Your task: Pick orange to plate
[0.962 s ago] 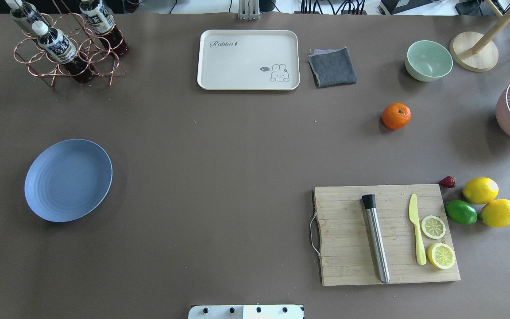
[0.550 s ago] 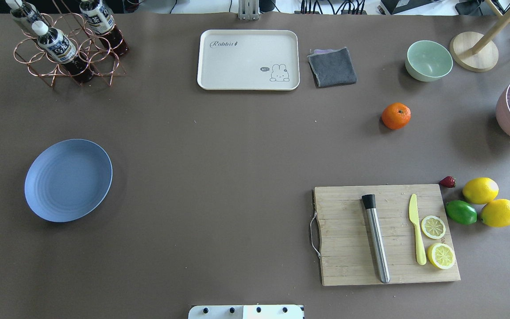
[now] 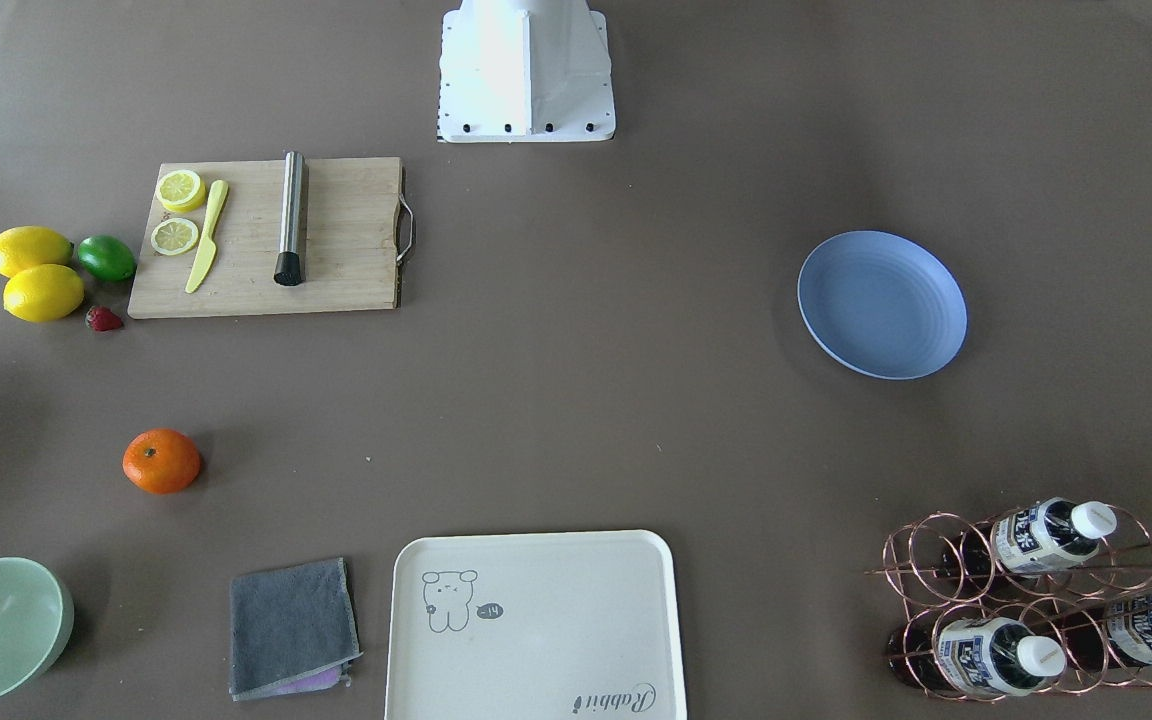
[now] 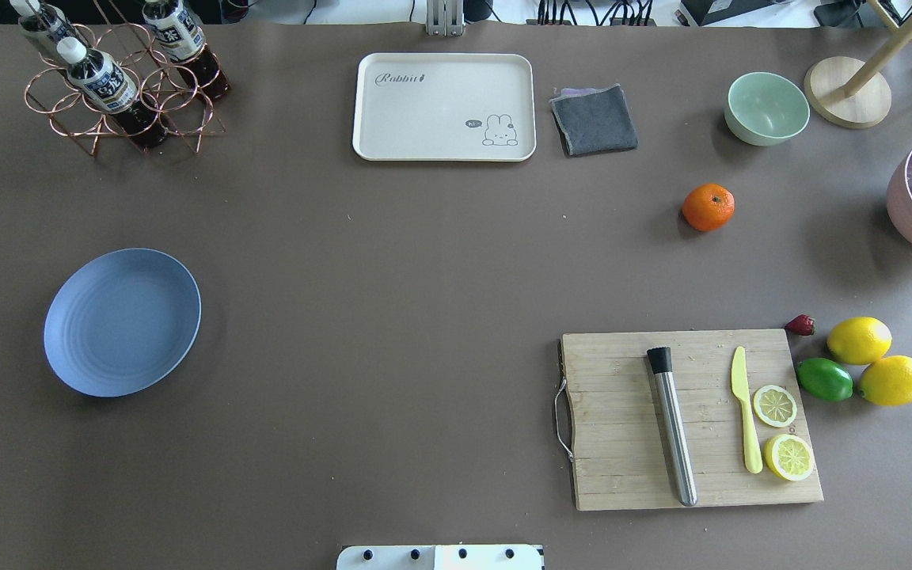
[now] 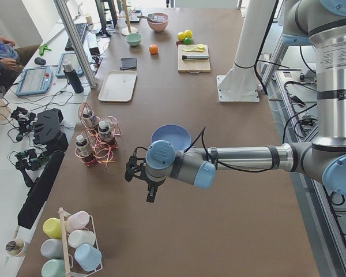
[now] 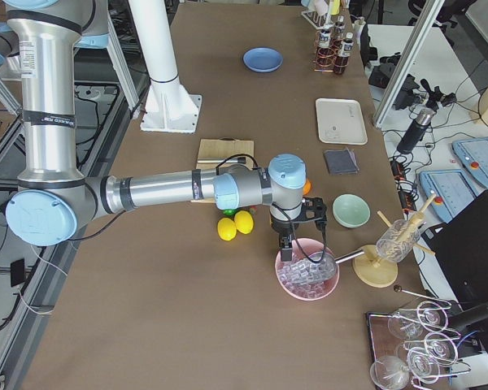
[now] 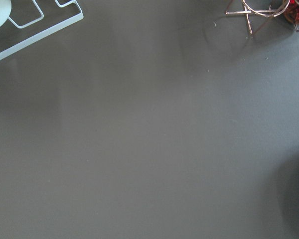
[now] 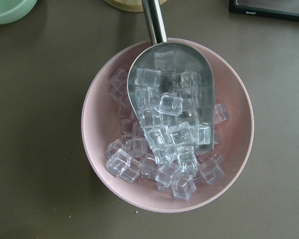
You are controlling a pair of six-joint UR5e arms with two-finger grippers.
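On the brown surface (image 4: 393, 261), a bowl (image 4: 767, 108) and a cloth (image 4: 594, 119) lie near the orange (image 4: 708, 207), with the plate (image 4: 122, 322) well apart from it. The left gripper (image 5: 150, 195) and the right gripper (image 6: 285, 249) are empty, but I cannot tell whether they are open or closed.

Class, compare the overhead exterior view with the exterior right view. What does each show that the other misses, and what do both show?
Only the overhead view shows the knife. In the side view the arm blocks it. Only the exterior right view shows the right arm, with the right gripper above the pink ice bowl. Both show the orange, the plate, the tray and the mint bowl.
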